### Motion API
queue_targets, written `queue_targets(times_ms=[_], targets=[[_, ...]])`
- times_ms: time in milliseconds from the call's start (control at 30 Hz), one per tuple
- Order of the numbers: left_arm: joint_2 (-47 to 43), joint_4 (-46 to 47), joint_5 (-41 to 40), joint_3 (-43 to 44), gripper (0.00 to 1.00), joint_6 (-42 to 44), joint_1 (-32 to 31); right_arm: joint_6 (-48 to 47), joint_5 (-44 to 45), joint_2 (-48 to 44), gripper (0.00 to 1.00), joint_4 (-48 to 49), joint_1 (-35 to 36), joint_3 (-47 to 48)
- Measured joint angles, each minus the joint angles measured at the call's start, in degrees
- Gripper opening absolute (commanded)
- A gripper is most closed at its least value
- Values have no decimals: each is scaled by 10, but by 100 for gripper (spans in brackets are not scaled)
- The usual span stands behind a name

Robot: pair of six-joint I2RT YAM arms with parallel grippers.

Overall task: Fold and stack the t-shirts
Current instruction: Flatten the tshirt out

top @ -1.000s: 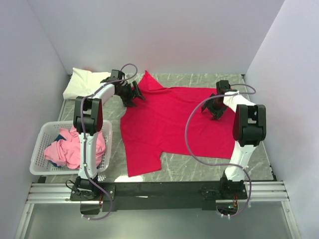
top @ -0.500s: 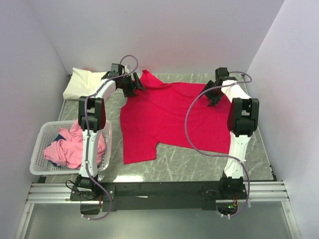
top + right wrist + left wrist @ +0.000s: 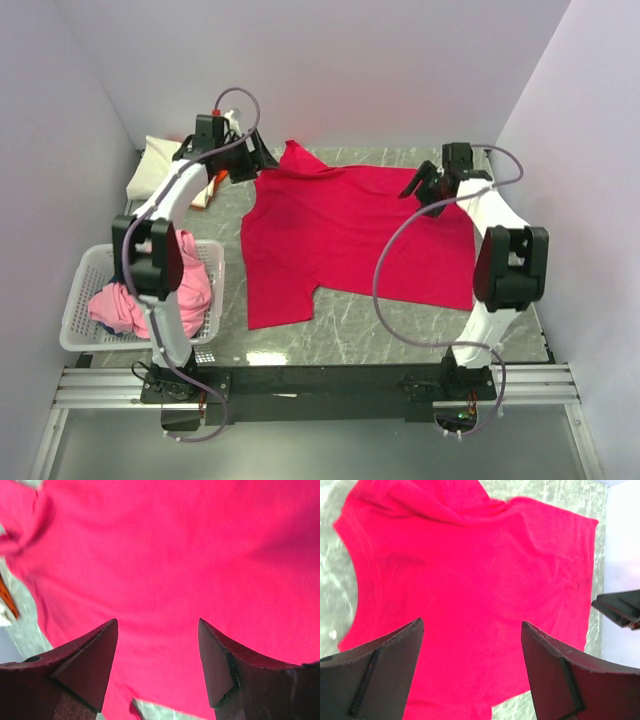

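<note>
- Tabletop [image 3: 390,320] of grey marbled stone carries the crimson tee [image 3: 350,235]. The tee is spread flat across the middle, with one sleeve pointing toward 11 o'clock and a flap of cloth reaching toward 7 o'clock.
- Left gripper [image 3: 260,160] hangs just beside that 11 o'clock sleeve. Its wrist camera shows the jaws released and wide apart, with the red cloth lying well below them.
- Right gripper [image 3: 418,190] hangs over the tee's 2 o'clock edge, its jaws likewise released and spread. Red cloth fills its wrist view well below the tips; they do not touch it.
- Cream tee [image 3: 160,165] lies folded in the table's 10 o'clock corner, partly behind the left arm.
- Pink tees [image 3: 120,300] sit bunched in the white lattice basket [image 3: 75,315] at 8 o'clock, well apart from the crimson tee.
</note>
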Motion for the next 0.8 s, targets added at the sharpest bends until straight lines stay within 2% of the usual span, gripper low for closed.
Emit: queue_targets(times_ms=[133, 367, 633, 800], targets=[[-78, 20, -17, -113, 84, 2, -14, 0, 2, -68, 71, 25, 17, -107], [-83, 1, -43, -239, 84, 1, -52, 2, 17, -125, 71, 38, 24, -254], [-72, -11, -100, -256, 85, 21, -47, 0, 46, -127, 71, 42, 24, -260], [-29, -11, -117, -245, 85, 37, -46, -2, 65, -82, 71, 36, 24, -216]])
